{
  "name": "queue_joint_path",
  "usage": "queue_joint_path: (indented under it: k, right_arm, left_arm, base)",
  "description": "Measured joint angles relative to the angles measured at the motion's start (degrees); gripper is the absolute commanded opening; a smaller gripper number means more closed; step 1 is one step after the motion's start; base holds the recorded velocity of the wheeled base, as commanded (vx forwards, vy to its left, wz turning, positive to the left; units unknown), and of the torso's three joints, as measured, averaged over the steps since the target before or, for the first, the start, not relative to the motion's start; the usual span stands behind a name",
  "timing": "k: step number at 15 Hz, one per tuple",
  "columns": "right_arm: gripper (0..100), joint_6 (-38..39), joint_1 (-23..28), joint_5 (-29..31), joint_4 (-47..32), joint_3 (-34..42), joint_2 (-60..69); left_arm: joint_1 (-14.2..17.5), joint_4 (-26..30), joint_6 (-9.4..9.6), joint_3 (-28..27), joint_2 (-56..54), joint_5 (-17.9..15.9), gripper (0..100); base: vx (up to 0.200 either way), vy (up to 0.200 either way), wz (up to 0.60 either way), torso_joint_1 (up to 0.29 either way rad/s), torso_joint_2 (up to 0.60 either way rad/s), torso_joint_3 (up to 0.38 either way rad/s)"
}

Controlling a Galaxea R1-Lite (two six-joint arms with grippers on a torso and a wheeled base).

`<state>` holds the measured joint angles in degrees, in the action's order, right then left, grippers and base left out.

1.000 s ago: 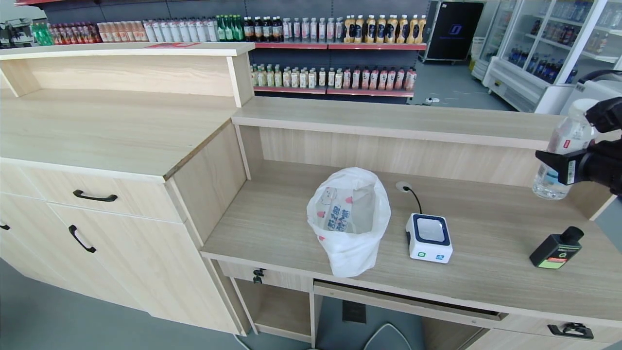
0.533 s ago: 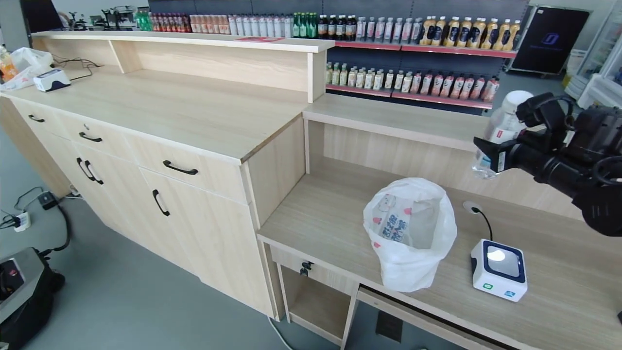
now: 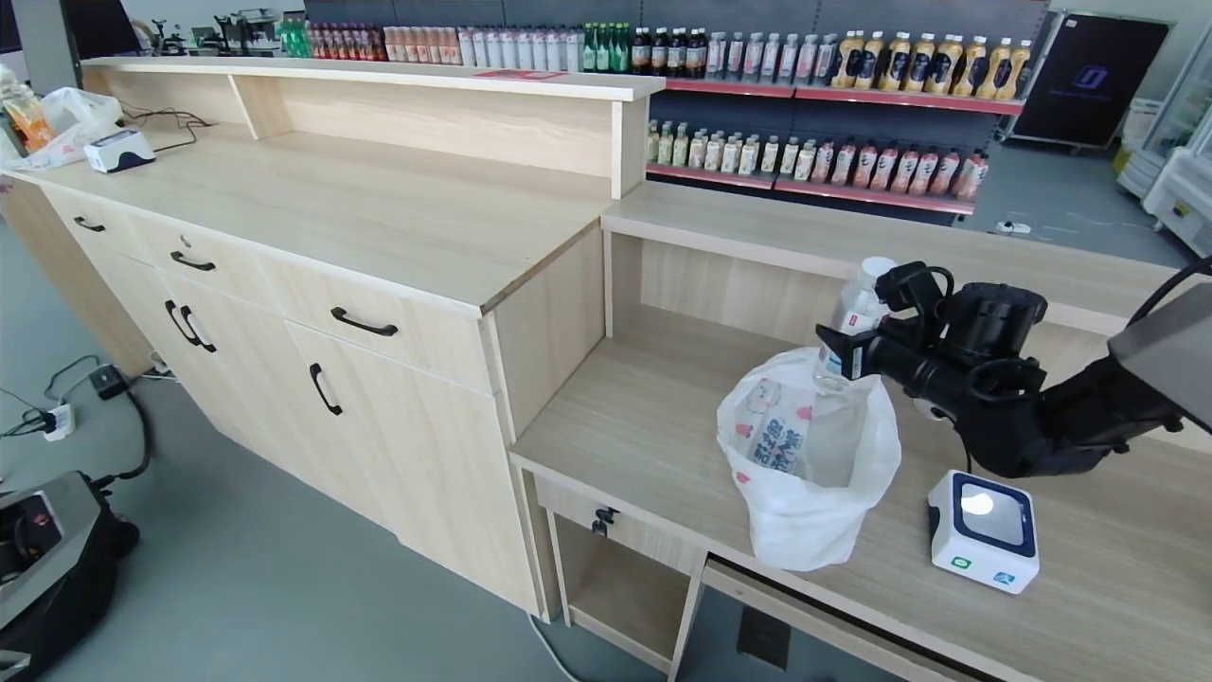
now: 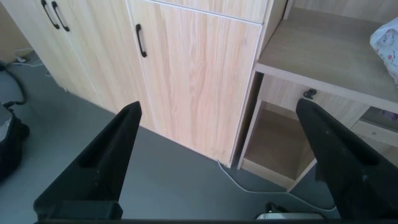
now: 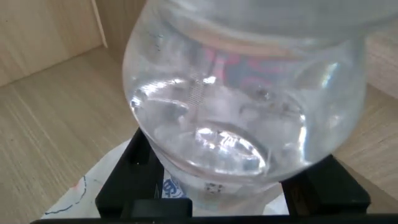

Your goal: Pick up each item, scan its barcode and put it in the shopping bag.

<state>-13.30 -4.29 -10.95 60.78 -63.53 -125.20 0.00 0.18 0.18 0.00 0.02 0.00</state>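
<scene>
A clear water bottle (image 3: 849,308) with a white cap hangs upright over the mouth of the white shopping bag (image 3: 805,483), its base just at the bag's rim. My right gripper (image 3: 866,322) is shut on the bottle's middle. In the right wrist view the bottle's base (image 5: 236,112) sits between the black fingers (image 5: 124,186), with the bag (image 5: 87,202) underneath. The white barcode scanner (image 3: 985,516) stands on the low counter (image 3: 644,426), right of the bag. My left gripper (image 4: 217,168) is open, held over the grey floor in front of the cabinet doors.
A taller counter (image 3: 360,208) with drawers and doors runs off to the left, carrying another scanner (image 3: 118,150) and a bag at its far end. Drink shelves (image 3: 805,90) stand behind. Cables and a black machine (image 3: 47,559) lie on the floor at left.
The head camera has swung left. My right arm has carried the bottle from the right, over the scanner side, to above the bag's mouth and lower.
</scene>
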Motion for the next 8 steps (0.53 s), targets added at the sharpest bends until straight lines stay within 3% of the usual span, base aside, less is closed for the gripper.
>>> queue_joint_path:
  k: [8]
  right_arm:
    - [0,0.1,-2.0,-2.5,1.1,-4.5,-11.2]
  left_arm:
    - [0.0,0.0,0.0,0.0,0.0,0.0,100]
  base:
    - [0.0,0.0,0.0,0.0,0.0,0.0]
